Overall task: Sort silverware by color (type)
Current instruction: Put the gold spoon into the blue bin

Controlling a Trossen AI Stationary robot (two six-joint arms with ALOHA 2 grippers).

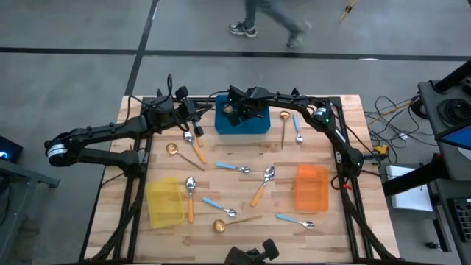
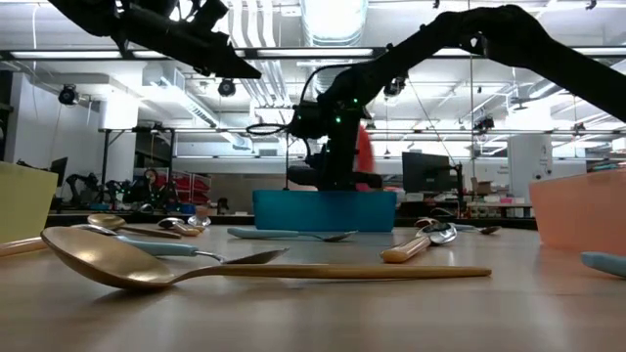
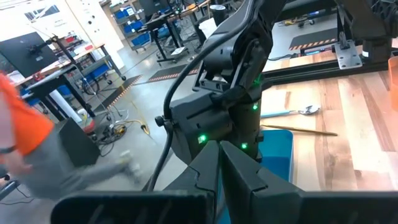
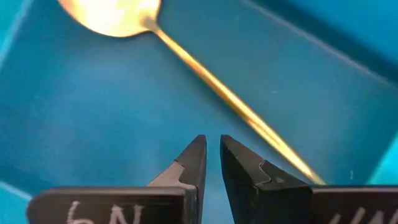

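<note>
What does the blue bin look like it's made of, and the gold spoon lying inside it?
The blue bin: probably plastic, judging by its even, matte colour with soft reflections. The gold spoon inside it: likely gold-finished metal, since the bowl shines brightly and the handle is thin, though metallic-coated plastic can't be ruled out.

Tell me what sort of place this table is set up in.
Most likely a robotics lab or workshop. Beyond the wooden table the low view shows long ceiling lights, workbenches with monitors, and the left wrist view shows shelving with blue storage bins on a concrete floor.
</note>
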